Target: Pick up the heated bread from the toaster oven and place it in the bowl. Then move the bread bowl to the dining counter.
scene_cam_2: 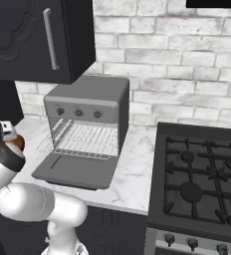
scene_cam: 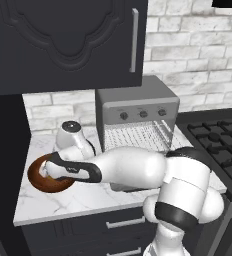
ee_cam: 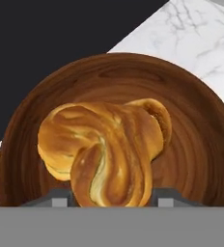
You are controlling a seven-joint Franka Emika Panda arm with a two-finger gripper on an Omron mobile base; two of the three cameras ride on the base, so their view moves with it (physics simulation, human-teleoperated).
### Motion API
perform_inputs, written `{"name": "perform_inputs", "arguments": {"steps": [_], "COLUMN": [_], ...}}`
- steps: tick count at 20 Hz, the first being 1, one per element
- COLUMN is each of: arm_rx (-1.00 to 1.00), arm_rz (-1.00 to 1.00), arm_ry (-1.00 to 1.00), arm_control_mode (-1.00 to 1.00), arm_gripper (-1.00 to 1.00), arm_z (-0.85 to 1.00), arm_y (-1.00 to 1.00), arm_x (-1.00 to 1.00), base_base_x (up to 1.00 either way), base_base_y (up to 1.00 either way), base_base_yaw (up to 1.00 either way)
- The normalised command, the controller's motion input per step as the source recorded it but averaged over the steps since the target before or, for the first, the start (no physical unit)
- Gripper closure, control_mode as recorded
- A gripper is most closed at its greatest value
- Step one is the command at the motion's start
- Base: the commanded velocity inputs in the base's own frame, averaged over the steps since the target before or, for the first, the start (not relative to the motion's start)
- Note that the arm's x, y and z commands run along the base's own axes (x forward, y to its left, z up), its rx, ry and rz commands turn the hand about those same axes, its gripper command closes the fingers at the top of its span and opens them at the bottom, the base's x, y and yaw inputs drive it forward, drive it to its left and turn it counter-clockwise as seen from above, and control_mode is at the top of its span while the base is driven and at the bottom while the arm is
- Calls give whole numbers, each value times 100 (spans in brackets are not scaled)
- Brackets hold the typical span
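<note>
One pastry, the bread (ee_cam: 104, 149), sits pinched between the half-open gripper's (ee_cam: 111, 195) jaws right over the wooden bowl (ee_cam: 201, 144) at the counter's left end, left of the open toaster oven (scene_cam: 138, 117). Looks like the drop-off step, so next it should just let go, then grab the bowl for the dining counter.

above bowl: the gripper (ee_cam: 112, 195) hangs right over the bowl (scene_cam: 38, 181), the bread (ee_cam: 104, 149) between its fingertips.
left of bowl: dark tall panel (scene_cam: 5, 165) just beside the rim.
behind bowl: bare marble near the rim.
right of bowl: toaster oven (scene_cam: 136, 115), its dropped door (scene_cam_2: 75, 172) jutting over the marble worktop (scene_cam: 53, 202).
overhead: dark wall cabinet (scene_cam: 68, 42).
</note>
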Motion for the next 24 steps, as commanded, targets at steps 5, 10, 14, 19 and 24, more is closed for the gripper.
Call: {"name": "perform_inputs", "arguments": {"steps": [5,10,14,19,24], "arm_rx": [0,1,5,6,5], "arm_rz": [-13,-31,-42,-35,-25], "arm_ry": [2,9,13,14,5], "arm_control_mode": [-100,-100,-100,-100,-100], "arm_gripper": [-100,-100,-100,-100,-100], "arm_z": [0,-1,-17,-39,-40], "arm_y": [0,-16,-64,-25,4], "arm_x": [3,-26,-29,0,2], "base_base_x": [0,0,0,0,0], "base_base_y": [0,0,0,0,0], "base_base_yaw": [0,0,0,0,0]}}
